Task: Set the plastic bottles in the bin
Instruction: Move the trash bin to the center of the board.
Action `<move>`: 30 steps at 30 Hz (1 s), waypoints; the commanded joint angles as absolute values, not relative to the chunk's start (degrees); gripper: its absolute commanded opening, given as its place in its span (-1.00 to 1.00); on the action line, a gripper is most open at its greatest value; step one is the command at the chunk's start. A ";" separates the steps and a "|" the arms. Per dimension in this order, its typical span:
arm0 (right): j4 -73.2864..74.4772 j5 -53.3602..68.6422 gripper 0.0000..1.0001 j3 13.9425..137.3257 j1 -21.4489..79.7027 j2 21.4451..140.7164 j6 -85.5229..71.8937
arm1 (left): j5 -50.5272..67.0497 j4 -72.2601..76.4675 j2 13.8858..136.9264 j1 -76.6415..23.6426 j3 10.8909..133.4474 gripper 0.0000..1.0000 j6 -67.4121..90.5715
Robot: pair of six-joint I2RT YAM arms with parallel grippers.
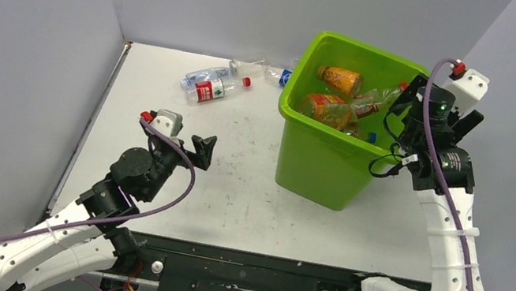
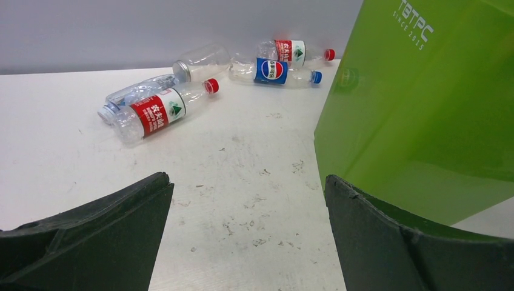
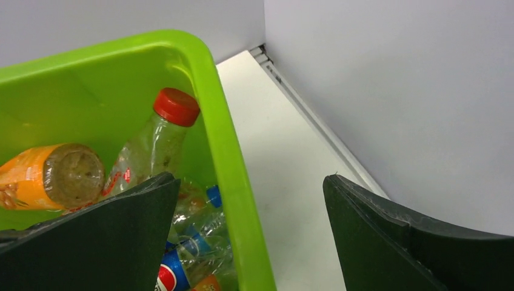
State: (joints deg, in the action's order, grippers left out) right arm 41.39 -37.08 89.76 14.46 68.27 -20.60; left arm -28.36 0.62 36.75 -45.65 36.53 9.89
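The lime-green bin (image 1: 321, 153) stands at the table's right, holding orange bottles (image 1: 340, 79) and a clear red-capped bottle (image 1: 377, 98). Several bottles lie on the table to its left, toward the back: a red-label one (image 1: 215, 89), clear ones (image 1: 203, 74) and a Pepsi one (image 1: 280, 77). My left gripper (image 1: 187, 145) is open and empty over the table, left of the bin; its view shows the red-label bottle (image 2: 154, 112), the Pepsi bottle (image 2: 273, 71) and the bin wall (image 2: 418, 103). My right gripper (image 1: 414, 113) is open and empty, straddling the bin's right rim (image 3: 212, 79), above a red-capped bottle (image 3: 151, 145).
Grey walls close in the table at the back and both sides. The bin's right side is close to the right wall (image 3: 394, 91), with a narrow strip of table (image 3: 285, 157) between. The table's near edge has a black rail (image 1: 243, 259).
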 commanded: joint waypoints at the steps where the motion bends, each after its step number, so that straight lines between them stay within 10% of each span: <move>1: 40.55 -28.83 0.87 87.83 10.01 68.33 -25.25 | -27.65 0.38 37.32 -45.44 39.76 0.92 10.02; 4: 39.94 -24.58 0.99 86.31 7.65 68.85 -26.99 | -27.28 0.34 37.29 -45.44 39.81 0.92 10.11; 17: 41.42 -23.87 -0.86 89.55 4.04 72.05 -30.59 | -24.89 0.70 37.47 -45.39 39.72 0.92 10.66; 30: 42.40 -42.93 -0.89 99.45 2.78 72.71 -35.63 | -24.52 0.10 37.25 -45.34 40.09 0.92 11.34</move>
State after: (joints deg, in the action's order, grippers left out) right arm 45.84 -29.41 92.92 4.84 73.67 -32.40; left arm -25.23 -0.45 37.56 -45.65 36.80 10.41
